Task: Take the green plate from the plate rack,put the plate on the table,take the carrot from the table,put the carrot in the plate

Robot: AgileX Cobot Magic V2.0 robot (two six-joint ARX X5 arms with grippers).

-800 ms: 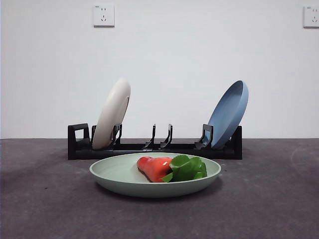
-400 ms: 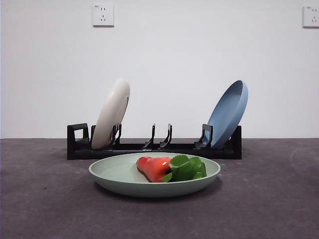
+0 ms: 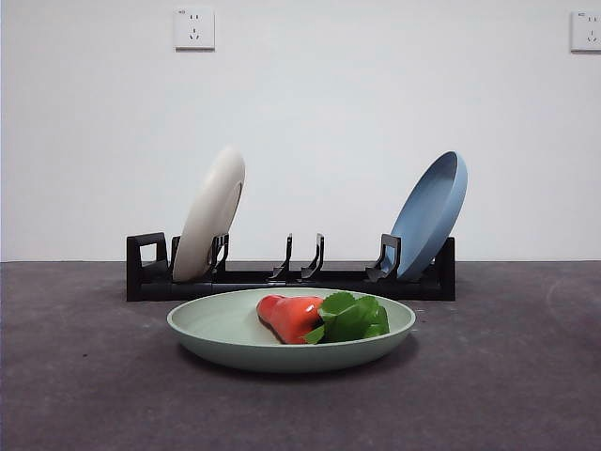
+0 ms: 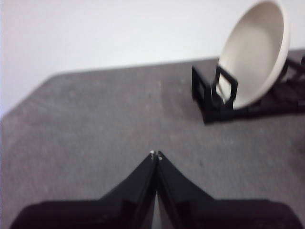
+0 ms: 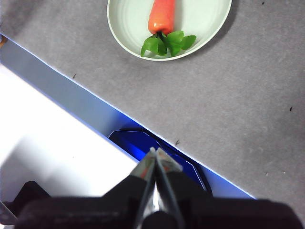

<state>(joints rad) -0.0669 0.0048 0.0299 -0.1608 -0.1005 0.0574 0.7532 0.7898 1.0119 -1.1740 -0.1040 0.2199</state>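
The green plate point(image 3: 235, 331) lies flat on the table point(image 3: 84, 376) in front of the plate rack point(image 3: 150, 277). Inside it lies the carrot point(image 3: 293, 316), orange body to the left and green leaves to the right. The right wrist view shows the green plate point(image 5: 128, 24) and the carrot point(image 5: 162, 16) from above, far from my right gripper point(image 5: 155, 152), which is shut and empty over the table's edge. My left gripper point(image 4: 156, 154) is shut and empty over bare table, off the cream plate's end of the plate rack point(image 4: 209, 98). Neither arm shows in the front view.
A cream-white plate point(image 3: 210, 214) leans in the rack's left slot and a blue plate point(image 3: 430, 214) in its right slot; the middle prongs point(image 3: 302, 258) hold nothing. A white wall stands behind. The table's edge point(image 5: 95, 95) and a blue object point(image 5: 143, 143) lie below my right gripper.
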